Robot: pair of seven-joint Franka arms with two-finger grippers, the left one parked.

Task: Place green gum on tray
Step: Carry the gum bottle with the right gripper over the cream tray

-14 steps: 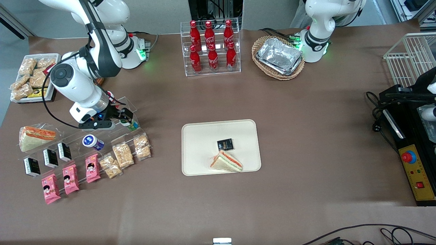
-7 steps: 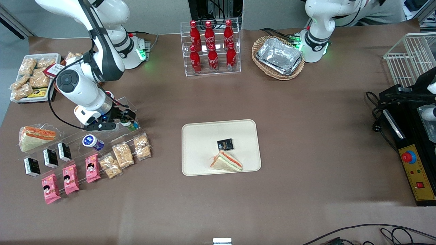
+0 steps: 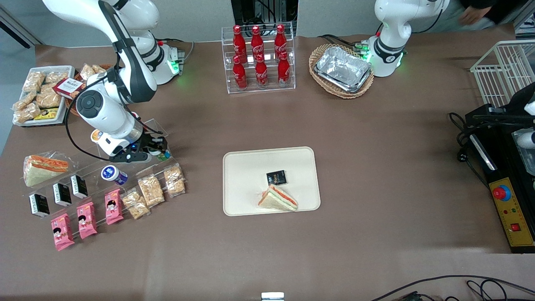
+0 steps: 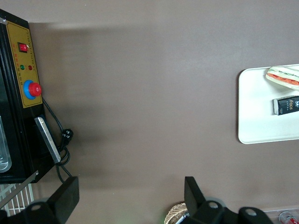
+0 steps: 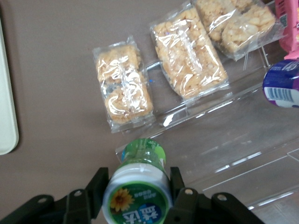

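A: Where's the tool (image 3: 155,149) right now?

B: Down at the clear acrylic stepped display rack (image 3: 125,165), toward the working arm's end of the brown tabletop (image 3: 376,138). It's clenched on the small green cylindrical gum canister with the white lid (image 5: 138,186), one finger pressed on each side of the body.

A: Lid visible?

B: Yes, from the wrist camera: white round lid with a green-and-yellow flower mark, facing the camera. From the front, only a bit of green and white (image 3: 161,153) shows past the fingers.

A: Is the canister off the rack?

B: Can't tell. It sits over the rack's upper step, tool around it.

A: And the big flat cream-white rectangular tray (image 3: 246,184)?

B: Mid-tabletop, well apart from the rack. A triangular wrapped sandwich (image 3: 278,198) lies on it at the edge nearest the front camera, with a small black packet (image 3: 276,177) just beside it, farther from the camera.

A: What's near the gum?

B: A blue-bodied gum canister standing upright on a lower step, and clear packets of tan puffed-grain bars (image 5: 189,51) on the step nearest the camera. Pink snack packets (image 3: 85,219) and small black boxes (image 3: 62,194) stand farther toward the working arm's end.
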